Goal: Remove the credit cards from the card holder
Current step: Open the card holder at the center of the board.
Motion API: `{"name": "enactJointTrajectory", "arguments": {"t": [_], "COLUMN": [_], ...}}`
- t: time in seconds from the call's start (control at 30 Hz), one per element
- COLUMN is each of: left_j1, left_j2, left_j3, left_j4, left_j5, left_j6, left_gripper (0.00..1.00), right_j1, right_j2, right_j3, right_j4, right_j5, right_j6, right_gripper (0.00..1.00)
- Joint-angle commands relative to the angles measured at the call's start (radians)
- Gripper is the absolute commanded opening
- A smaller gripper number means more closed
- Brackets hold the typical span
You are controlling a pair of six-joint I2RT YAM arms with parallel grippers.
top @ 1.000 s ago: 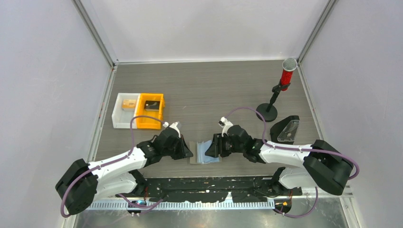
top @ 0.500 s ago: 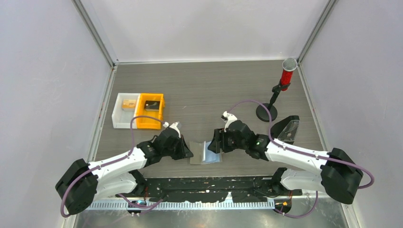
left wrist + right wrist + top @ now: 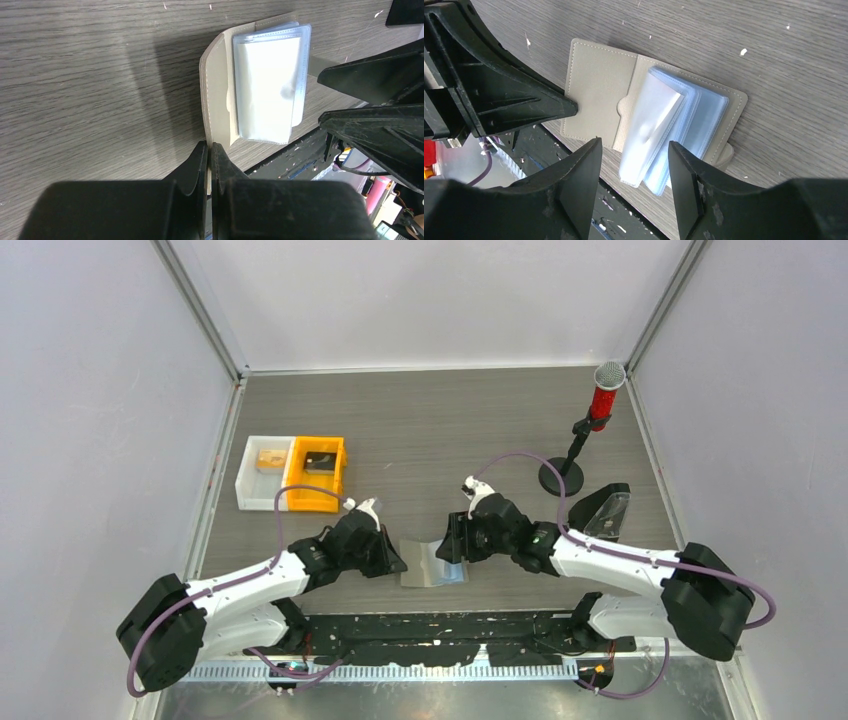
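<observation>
Card holder [image 3: 432, 563] is lying spread open on the desk [image 3: 450, 430] between our two arms, and we are pinching its bare left panel in the closed left end effector [image 3: 209, 156]. We are hovering the right end effector [image 3: 634, 167], jaws apart and gripping nothing, just over the clear sleeves holding the credit cards [image 3: 701, 117]. Their long axis is running from far side to near edge, pointing into our jaw gap, so we are judging the right arm nearer
</observation>
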Motion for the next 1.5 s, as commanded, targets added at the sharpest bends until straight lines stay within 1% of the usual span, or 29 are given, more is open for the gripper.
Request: {"name": "enactJointTrajectory", "arguments": {"t": [0.0, 0.6, 0.73, 0.9, 1.4, 1.47], "left_j1": [-0.006, -0.008, -0.008, -0.009, -0.015, -0.016], "left_j2": [-0.017, -0.012, -0.013, -0.012, 0.0, 0.002], "left_j3": [-0.008, -0.01, -0.007, -0.009, -0.004, -0.004], "left_j4": [0.04, 0.041, 0.041, 0.043, 0.051, 0.052], "left_j5": [0.006, 0.005, 0.005, 0.004, 0.003, 0.003], "left_j6": [0.001, -0.004, -0.004, -0.007, -0.008, -0.009], "left_gripper": [0.0, 0.0, 0.0, 0.0, 0.0, 0.0], "right_j1": [0.006, 0.008, 0.008, 0.008, 0.008, 0.008], "right_j2": [0.033, 0.101, 0.109, 0.118, 0.158, 0.155], "right_j3": [0.004, 0.003, 0.005, 0.002, -0.011, -0.016], "right_j4": [0.071, 0.057, 0.019, 0.013, 0.104, 0.125], "right_j5": [-0.008, 0.045, 0.058, 0.075, 0.006, -0.023], "right_j6": [0.017, 0.011, 0.011, 0.009, 0.037, 0.045], "right_gripper": [0.58, 0.57, 0.57, 0.58, 0.57, 0.57]}}
